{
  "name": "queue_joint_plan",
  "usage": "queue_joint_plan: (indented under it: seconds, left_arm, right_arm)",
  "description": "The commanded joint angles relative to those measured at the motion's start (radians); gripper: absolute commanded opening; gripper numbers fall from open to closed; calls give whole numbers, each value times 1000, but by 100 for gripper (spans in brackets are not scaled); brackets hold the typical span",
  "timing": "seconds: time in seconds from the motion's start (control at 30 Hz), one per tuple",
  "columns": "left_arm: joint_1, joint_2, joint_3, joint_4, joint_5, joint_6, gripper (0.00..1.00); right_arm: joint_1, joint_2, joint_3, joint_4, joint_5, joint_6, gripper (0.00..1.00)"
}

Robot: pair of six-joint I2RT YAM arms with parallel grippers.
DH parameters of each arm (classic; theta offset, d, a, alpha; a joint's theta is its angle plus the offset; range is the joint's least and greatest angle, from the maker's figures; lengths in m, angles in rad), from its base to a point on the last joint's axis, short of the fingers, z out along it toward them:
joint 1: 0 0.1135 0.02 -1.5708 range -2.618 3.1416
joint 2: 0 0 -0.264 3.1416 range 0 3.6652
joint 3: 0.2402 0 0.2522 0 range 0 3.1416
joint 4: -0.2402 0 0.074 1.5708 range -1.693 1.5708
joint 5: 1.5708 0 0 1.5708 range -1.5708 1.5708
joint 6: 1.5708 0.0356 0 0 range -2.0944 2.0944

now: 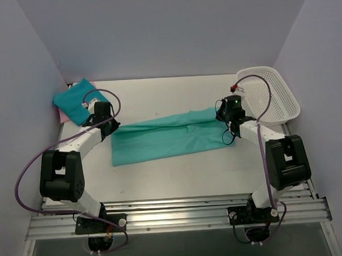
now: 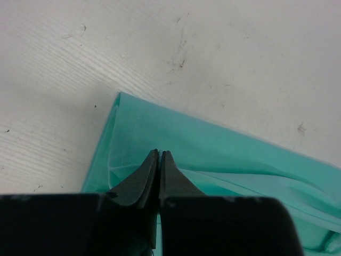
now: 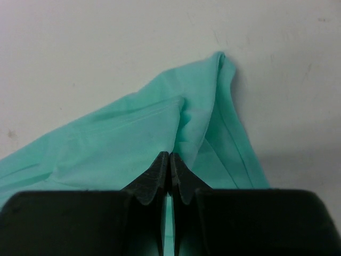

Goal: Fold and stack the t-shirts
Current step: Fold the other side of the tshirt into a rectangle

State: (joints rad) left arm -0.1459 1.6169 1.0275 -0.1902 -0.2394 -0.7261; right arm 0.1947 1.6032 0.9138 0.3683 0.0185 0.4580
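A teal t-shirt (image 1: 166,139) lies as a long folded strip across the middle of the table. My left gripper (image 1: 112,126) is at its left end, jaws shut; in the left wrist view the gripper (image 2: 160,152) pinches the cloth (image 2: 213,144) near its corner. My right gripper (image 1: 228,117) is at the strip's right end, shut on the cloth (image 3: 122,144); teal shows between its fingers in the right wrist view (image 3: 169,154). A folded teal t-shirt (image 1: 74,100) lies at the far left on a pink one (image 1: 61,114), of which only an edge shows.
A white plastic mesh basket (image 1: 274,92) stands at the far right by the right arm. Grey walls close in the table at the back and on both sides. An aluminium rail (image 1: 174,210) runs along the near edge.
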Motion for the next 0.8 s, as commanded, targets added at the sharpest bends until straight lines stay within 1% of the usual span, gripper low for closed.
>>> queue_joint_plan:
  seconds: [0.0, 0.13, 0.2, 0.23, 0.3, 0.33, 0.37, 0.4, 0.43, 0.47, 0.5, 0.53, 0.57, 0.6, 0.63, 0.67, 0.77]
  left_arm:
    - [-23, -41, -24, 38, -63, -16, 2]
    - [-47, -26, -50, -3, -133, -53, 2]
    - [-53, -5, -56, -38, -166, -84, 3]
    - [-60, 1, -58, -48, -170, -91, 8]
    - [-60, 23, -64, -73, -178, -117, 16]
    - [-61, 27, -66, -86, -182, -128, 24]
    - [-63, 35, -66, -97, -184, -145, 43]
    - [-63, 35, -72, -110, -187, -153, 50]
    - [-63, 35, -76, -124, -193, -166, 58]
    - [-63, 28, -83, -129, -195, -188, 69]
    - [-63, 20, -98, -132, -196, -193, 70]
    - [-64, 9, -106, -135, -199, -205, 74]
    - [-64, -20, -115, -138, -201, -228, 80]
    - [-64, -40, -133, -138, -213, -236, 82]
    - [-64, -58, -142, -137, -224, -251, 84]
    - [-66, -98, -150, -134, -231, -256, 88]
    - [-64, -176, -155, -126, -244, -248, 89]
  right_arm:
    - [11, -45, -64, 47, 70, 39, 0]
    - [11, -14, -147, 80, 103, 68, 0]
    - [11, 1, -158, 83, 109, 82, 0]
    - [11, 14, -161, 81, 116, 87, 0]
    - [12, 23, -162, 64, 130, 94, 0]
    - [12, 29, -162, 58, 147, 103, 0]
    - [12, 32, -158, 38, 158, 110, 1]
    - [12, 32, -156, 26, 167, 116, 8]
    - [12, 29, -155, 12, 179, 129, 19]
    - [12, 26, -153, -23, 217, 145, 30]
    - [14, 14, -154, -32, 225, 156, 48]
    - [15, 8, -156, -49, 235, 171, 62]
    - [18, -2, -158, -61, 259, 177, 77]
    - [25, -24, -158, -69, 270, 182, 92]
    - [34, -37, -155, -90, 279, 186, 93]
    - [38, -51, -150, -101, 293, 189, 94]
    - [66, -114, -124, -130, 296, 189, 94]
